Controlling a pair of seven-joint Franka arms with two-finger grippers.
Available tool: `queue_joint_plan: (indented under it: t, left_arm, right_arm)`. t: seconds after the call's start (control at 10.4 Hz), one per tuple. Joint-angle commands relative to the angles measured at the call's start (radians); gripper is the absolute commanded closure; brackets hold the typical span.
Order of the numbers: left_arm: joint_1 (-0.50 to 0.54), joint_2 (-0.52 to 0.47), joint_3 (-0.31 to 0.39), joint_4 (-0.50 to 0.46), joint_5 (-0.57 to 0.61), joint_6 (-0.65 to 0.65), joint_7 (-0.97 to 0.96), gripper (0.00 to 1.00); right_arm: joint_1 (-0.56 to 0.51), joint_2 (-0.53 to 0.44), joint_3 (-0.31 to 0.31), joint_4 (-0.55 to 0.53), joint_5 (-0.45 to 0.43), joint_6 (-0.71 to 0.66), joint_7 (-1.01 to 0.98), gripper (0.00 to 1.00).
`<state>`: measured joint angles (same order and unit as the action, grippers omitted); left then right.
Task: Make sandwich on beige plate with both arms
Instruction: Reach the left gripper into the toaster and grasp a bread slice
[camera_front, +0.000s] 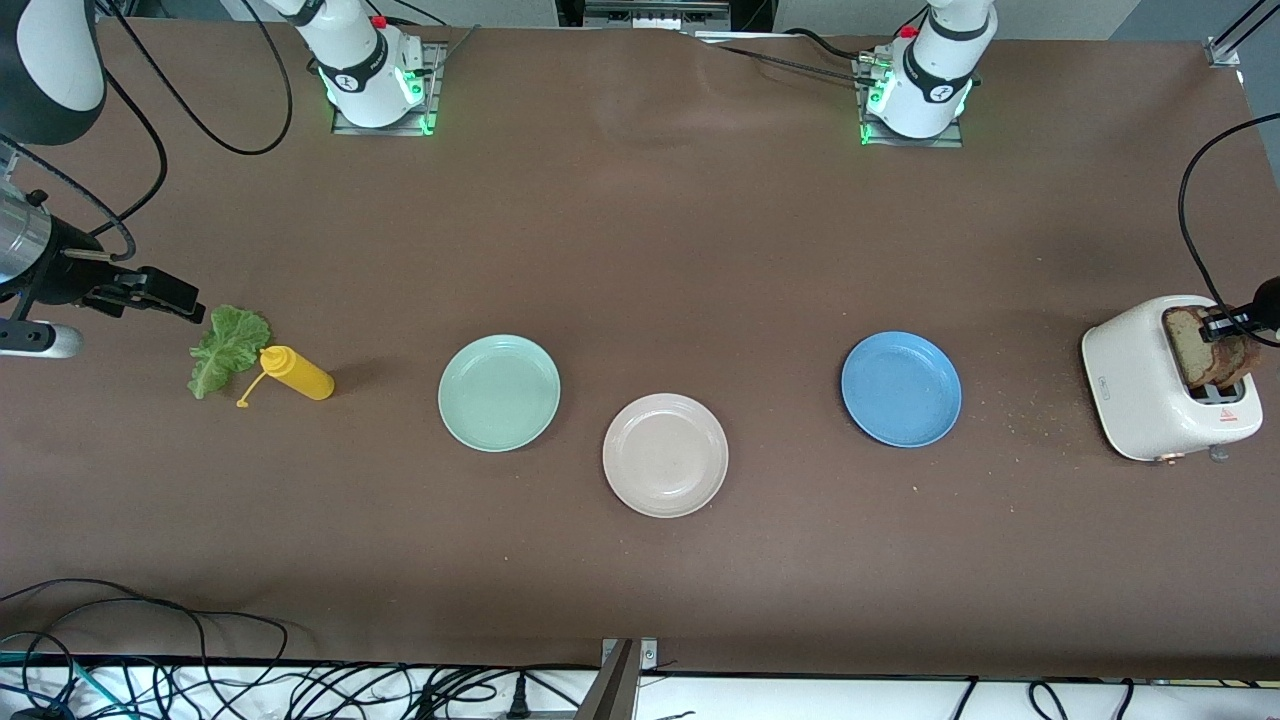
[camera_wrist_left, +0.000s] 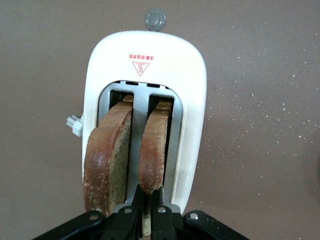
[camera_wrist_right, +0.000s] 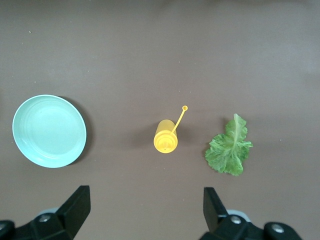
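Two brown-crusted bread slices (camera_front: 1200, 352) stand upright in the slots of a white toaster (camera_front: 1140, 385) at the left arm's end of the table. My left gripper (camera_front: 1224, 322) (camera_wrist_left: 149, 199) is over the toaster, shut on the top edge of the thinner slice (camera_wrist_left: 154, 145); the thicker slice (camera_wrist_left: 107, 155) stands free beside it. A ruffled green lettuce leaf (camera_front: 228, 350) (camera_wrist_right: 230, 150) lies flat at the right arm's end. My right gripper (camera_front: 172, 297) (camera_wrist_right: 145, 202) hangs open and holds nothing, over bare table beside the leaf. The beige plate (camera_front: 665, 455) sits bare mid-table.
A yellow squeeze bottle (camera_front: 297, 372) (camera_wrist_right: 166, 141) stands beside the lettuce. A mint-green plate (camera_front: 499, 392) (camera_wrist_right: 49, 131) and a blue plate (camera_front: 901, 389) flank the beige one. Crumbs dot the table by the toaster. Cables run along the table's front edge.
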<state>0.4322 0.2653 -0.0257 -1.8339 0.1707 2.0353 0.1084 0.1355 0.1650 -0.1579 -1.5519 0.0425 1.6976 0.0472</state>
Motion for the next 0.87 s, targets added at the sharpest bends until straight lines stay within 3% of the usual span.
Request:
queue_joint_plan:
  t: [0.0,0.39,0.68,0.77]
  left_arm:
    - [-0.001,-0.011,-0.005,0.005,-0.008,0.003,0.013,1.00]
    - [-0.015,-0.020,-0.028,0.144,-0.060,-0.136,0.011,1.00]
    - [-0.026,0.078,-0.078,0.454,-0.089,-0.418,0.007,1.00]
    - [-0.032,0.093,-0.082,0.499,-0.106,-0.450,0.008,1.00]
  right_arm:
    - [0.003,0.008,0.000,0.021,0.010,-0.006,0.013,0.00]
    - [-0.005,0.008,0.000,0.021,0.011,-0.006,0.011,0.00]
    - [-0.007,0.008,0.000,0.021,0.011,-0.006,0.011,0.00]
    - [-0.007,0.008,0.000,0.021,0.011,-0.006,0.011,0.00]
